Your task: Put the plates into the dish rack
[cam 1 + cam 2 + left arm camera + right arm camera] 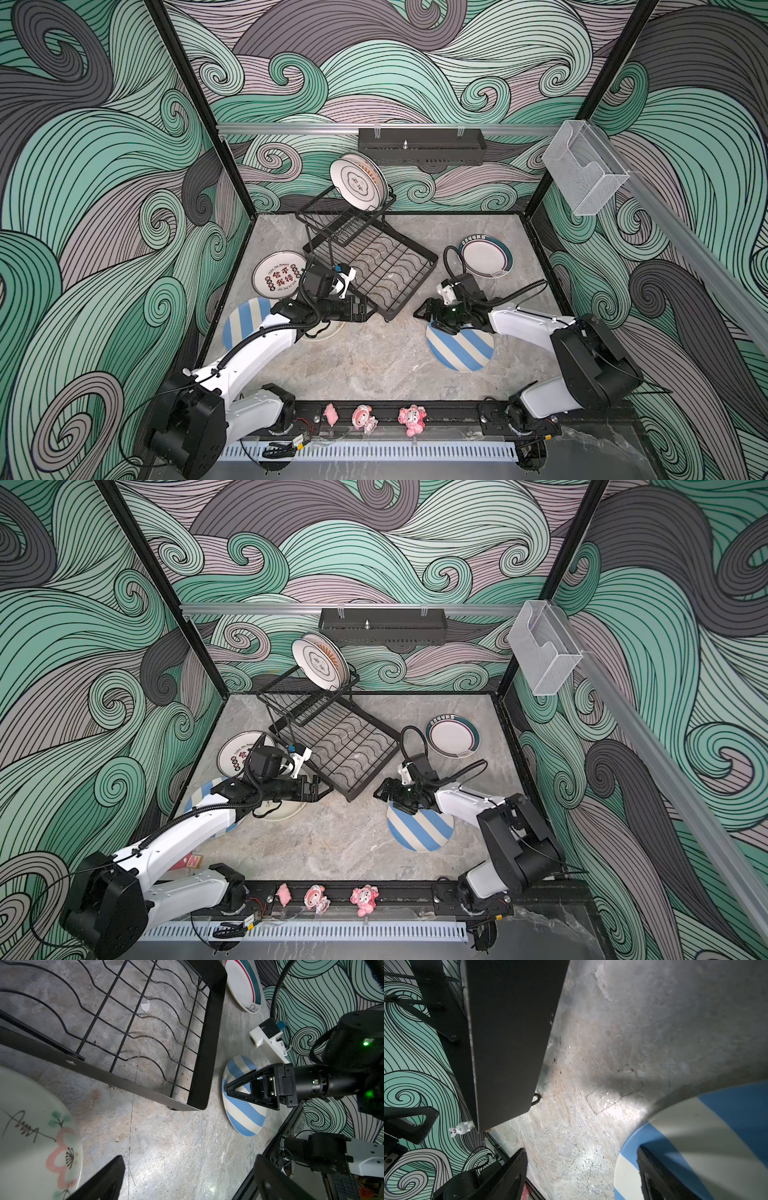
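Nearest the top camera, the left arm [253, 353] and the right arm [523, 328] are being held out low over the grey stone-patterned table [374, 374]. Toward the table's back the dish rack [413, 289] is being kept at an angle. Two plates are being held upright in its raised upper tier: a white plate with black characters [355, 183] in front and an orange-sunburst plate [370, 168] just behind it. Five more plates are being left flat on the table. A red-character plate [278, 274] is being left beside the rack's left side and a teal-rimmed plate [486, 257] to its right. The left striped plate [245, 320] and a cream flowered plate [31, 1126] are being partly covered by the left arm, and the right striped plate [461, 349] by the right wrist. The left gripper [365, 309] is being held by the rack's near corner, jaws spread wide with nothing between them. The right gripper [422, 313] is being held above the right striped plate's edge, jaws likewise parted wide and gripping nothing. Three pink figurines [365, 417] are being displayed on the front rail [449, 411]
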Robot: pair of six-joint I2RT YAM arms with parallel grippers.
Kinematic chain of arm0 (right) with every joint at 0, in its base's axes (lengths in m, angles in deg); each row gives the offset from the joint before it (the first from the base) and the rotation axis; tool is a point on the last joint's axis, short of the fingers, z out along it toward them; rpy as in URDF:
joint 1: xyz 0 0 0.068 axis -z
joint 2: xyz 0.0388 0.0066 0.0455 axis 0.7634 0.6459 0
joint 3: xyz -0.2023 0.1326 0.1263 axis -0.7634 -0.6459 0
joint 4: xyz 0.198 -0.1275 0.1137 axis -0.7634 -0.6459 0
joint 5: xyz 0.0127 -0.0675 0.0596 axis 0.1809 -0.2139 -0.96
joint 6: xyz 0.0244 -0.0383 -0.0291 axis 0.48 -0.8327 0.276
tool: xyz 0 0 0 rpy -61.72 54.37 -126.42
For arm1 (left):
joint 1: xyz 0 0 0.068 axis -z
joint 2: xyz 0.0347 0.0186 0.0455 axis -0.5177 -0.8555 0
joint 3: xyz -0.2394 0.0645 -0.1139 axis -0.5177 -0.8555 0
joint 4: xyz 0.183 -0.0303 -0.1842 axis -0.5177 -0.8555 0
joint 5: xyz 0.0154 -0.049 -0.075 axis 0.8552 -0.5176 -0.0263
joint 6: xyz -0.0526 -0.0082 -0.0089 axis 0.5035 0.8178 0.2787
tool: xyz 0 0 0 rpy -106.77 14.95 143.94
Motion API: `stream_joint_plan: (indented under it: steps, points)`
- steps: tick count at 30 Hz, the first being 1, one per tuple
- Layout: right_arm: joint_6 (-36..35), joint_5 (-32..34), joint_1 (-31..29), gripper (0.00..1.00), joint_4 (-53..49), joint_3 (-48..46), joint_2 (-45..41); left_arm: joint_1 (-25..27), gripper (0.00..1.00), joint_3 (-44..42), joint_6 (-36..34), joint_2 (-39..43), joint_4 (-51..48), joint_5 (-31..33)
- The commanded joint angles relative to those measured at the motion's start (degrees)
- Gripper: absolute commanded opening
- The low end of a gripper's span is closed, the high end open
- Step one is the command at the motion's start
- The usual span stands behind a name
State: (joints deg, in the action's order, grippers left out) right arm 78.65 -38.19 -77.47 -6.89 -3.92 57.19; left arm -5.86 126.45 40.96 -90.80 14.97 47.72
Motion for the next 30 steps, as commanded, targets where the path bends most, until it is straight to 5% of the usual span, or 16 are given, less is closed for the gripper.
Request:
stream_joint_plan:
  steps: [1, 8, 16, 30]
  points:
    - [-2.4, 1.2, -0.3, 0.83, -2.6, 1.2, -1.0, 0.8, 0.98, 0.6, 0.7, 1.6, -0.4, 0.5]
    - [-7.4, 9.9, 0.9, 0.88, -15.1, 0.5, -12.2, 3.5, 0.99, 0.2, 1.6, 2.2, -0.4, 0.5]
    - [-7.4, 13.1, 14.6, 0.90, -27.1, -7.9, -32.2, 10.8, 0.99, 1.0, 1.7, 0.3, 1.1, 2.0]
    - [-3.2, 12.1, 25.2, 0.94, -30.3, -15.8, -45.6, 21.3, 0.99, 13.6, -2.6, -19.1, 5.1, 4.6]
